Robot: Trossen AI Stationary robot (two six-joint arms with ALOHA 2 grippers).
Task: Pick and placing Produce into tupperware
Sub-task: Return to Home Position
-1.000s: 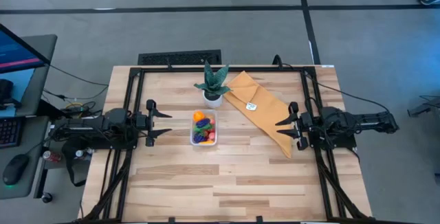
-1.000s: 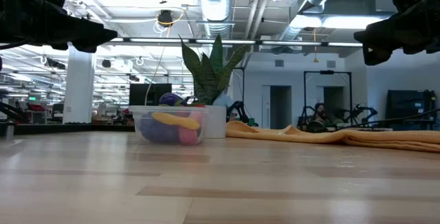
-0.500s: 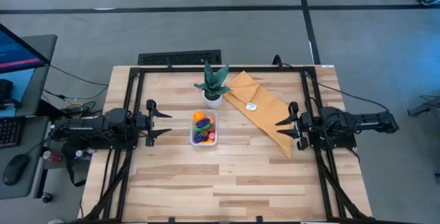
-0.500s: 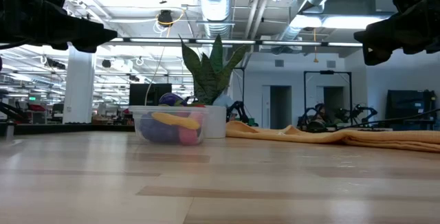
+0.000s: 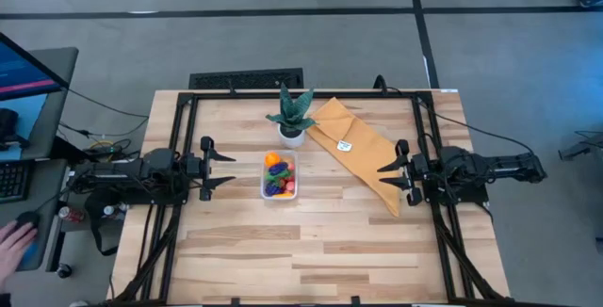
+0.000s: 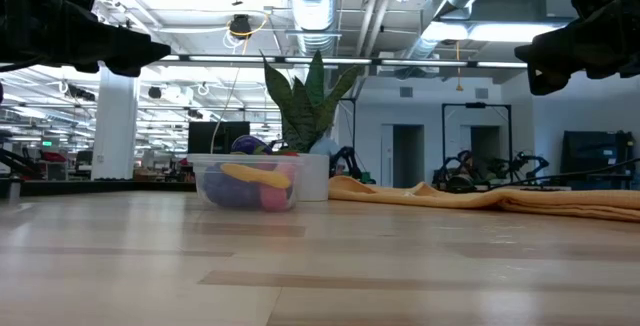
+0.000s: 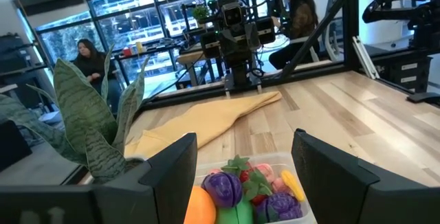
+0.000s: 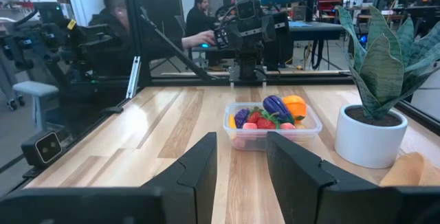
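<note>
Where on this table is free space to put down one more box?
The whole near half of the table, in front of the container, is bare wood. A smaller bare patch lies between the left pincer and the plant. Crowded: the far middle, with plant, container and cloth up to the right pincer.

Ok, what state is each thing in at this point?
tupperware: upright, lidless, holding the produce.
produce: piled inside the tupperware.
left gripper: open, empty, at the table's left side.
right gripper: open, empty, at the right side above the cloth.
plant: upright in its pot.
cloth: lying on the table.
</note>
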